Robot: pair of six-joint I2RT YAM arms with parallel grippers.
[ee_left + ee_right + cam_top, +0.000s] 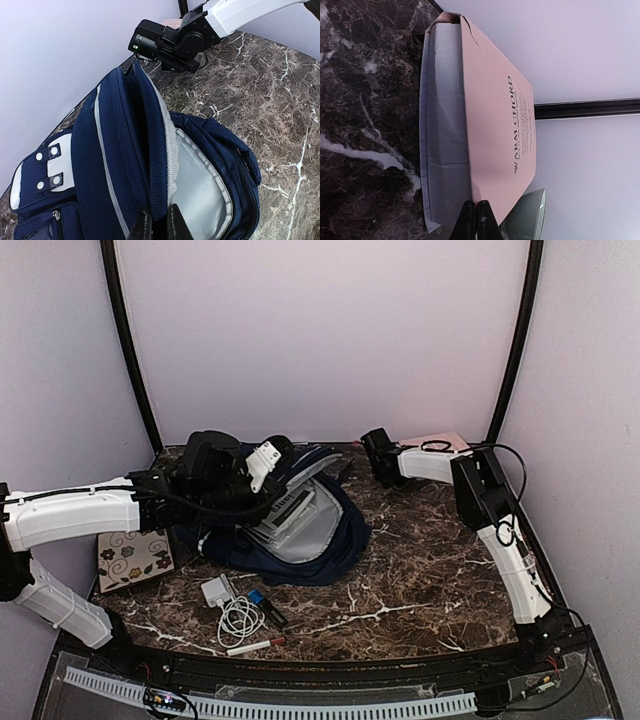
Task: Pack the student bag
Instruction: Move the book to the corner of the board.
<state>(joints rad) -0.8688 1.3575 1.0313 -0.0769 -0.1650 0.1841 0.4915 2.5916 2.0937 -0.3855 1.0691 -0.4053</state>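
Observation:
The student bag, navy with a light grey lining, lies at the centre left of the marble table with its main compartment open. My left gripper is shut on the edge of the bag's navy flap and holds it up, so the grey inside shows. My right gripper is at the back right, shut on the near edge of a thick pink book printed "WARM CHORD". The book lies by the back wall.
A floral-patterned notebook lies left of the bag. A white charger with coiled cable, a small blue item, a black marker and a red-tipped pen lie in front. A black frame pole stands behind the book.

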